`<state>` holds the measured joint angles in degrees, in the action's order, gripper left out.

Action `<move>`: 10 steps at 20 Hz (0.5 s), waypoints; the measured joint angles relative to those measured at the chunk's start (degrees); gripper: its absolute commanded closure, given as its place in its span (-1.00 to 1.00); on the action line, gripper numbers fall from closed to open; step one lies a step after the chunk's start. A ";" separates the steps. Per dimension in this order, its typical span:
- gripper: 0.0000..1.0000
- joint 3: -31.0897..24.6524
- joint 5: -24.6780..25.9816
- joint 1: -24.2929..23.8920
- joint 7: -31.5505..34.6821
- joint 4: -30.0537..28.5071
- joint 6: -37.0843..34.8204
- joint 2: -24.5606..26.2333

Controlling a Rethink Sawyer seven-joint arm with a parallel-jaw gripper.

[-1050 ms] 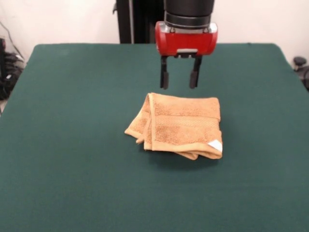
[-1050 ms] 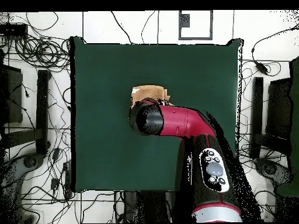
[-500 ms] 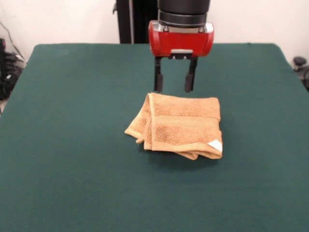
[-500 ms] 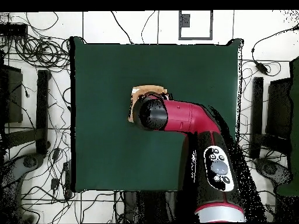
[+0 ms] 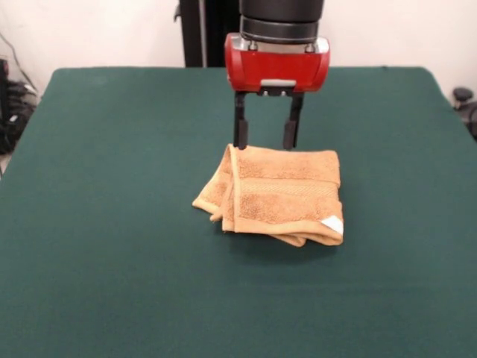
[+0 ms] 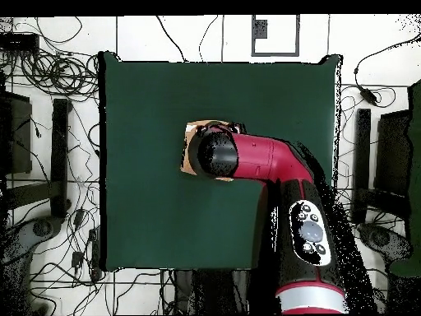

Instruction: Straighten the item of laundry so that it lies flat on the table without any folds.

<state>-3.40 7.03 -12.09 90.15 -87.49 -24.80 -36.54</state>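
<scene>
The towel (image 5: 276, 195) lies folded in layers near the middle of the table (image 5: 112, 224), directly below the gripper (image 5: 264, 136), its small white tag (image 5: 333, 224) at the front corner. The gripper hangs well above the towel, fingers (image 5: 240, 127) spread apart with nothing between them. From above, the arm (image 6: 271, 164) hides most of the towel.
</scene>
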 measured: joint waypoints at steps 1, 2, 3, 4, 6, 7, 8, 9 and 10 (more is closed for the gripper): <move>-1.00 -0.01 0.00 -0.01 0.00 0.32 -0.12 0.28; -1.00 -0.01 0.00 -0.01 0.00 0.60 -0.27 0.54; -1.00 -0.01 0.00 -0.02 0.00 0.89 -0.42 0.79; -1.00 -0.01 0.00 -0.06 0.00 1.38 -0.66 1.27; -1.00 -0.02 0.00 -0.19 0.00 1.85 -0.84 1.83; -1.00 -0.02 0.00 -0.25 0.00 1.95 -0.86 1.96; -1.00 -0.02 0.00 -0.38 0.00 2.08 -0.86 2.15; -1.00 -0.02 -0.01 -0.65 0.00 2.29 -0.84 2.52; -1.00 -0.03 -0.01 -0.98 0.00 2.39 -0.84 2.87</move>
<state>-3.43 7.03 -13.06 90.15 -85.10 -25.64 -33.67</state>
